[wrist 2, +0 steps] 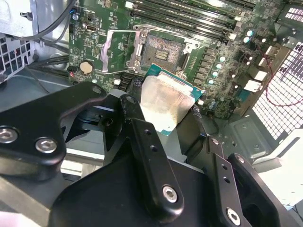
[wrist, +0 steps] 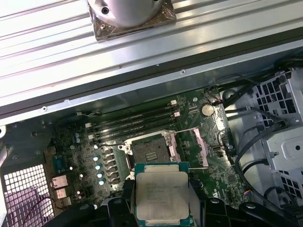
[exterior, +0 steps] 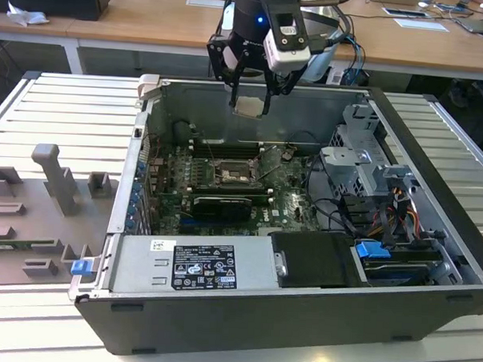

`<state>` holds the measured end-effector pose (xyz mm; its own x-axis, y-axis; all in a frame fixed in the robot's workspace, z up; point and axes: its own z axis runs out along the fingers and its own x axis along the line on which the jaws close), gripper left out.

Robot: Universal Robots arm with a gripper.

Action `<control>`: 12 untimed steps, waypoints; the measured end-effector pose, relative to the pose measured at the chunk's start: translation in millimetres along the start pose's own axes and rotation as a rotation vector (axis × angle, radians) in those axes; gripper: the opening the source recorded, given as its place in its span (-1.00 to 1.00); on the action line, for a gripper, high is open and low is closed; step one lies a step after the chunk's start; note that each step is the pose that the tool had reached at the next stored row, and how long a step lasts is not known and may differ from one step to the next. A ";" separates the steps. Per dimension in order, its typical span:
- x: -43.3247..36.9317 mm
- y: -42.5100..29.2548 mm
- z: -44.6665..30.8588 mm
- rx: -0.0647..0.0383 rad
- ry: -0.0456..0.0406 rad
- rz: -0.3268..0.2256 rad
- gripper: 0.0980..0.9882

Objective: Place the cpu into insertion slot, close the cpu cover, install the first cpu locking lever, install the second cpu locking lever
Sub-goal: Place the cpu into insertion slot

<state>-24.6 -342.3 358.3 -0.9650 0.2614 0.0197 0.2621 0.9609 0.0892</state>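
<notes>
cpu [wrist: 162, 195]: flat square, pale silver top, green rim, pinched by fingers [wrist 2: 136, 122], held above open insertion slot [wrist: 150, 151]

- cpu [wrist: 162, 196]: the edge nearest the palm is cut off by the picture's edge in the first wrist view. In the second wrist view the same end is hidden behind a black finger link [wrist 2: 147, 156].
- gripper [exterior: 249, 106]: pad contact on the chip's sides is hidden in the exterior view.
- insertion slot [exterior: 230, 174], below the gripper: contacts too small to tell there.
</notes>
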 end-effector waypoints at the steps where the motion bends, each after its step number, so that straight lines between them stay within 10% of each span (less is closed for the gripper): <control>1: 0.0 0.0 0.0 0.000 0.0000 0.001 0.00; 12: 0.0 -0.1 0.7 0.000 -0.0016 0.018 0.00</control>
<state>-24.6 -342.3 357.6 -0.9602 0.2785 0.0197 0.2791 0.9561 0.0892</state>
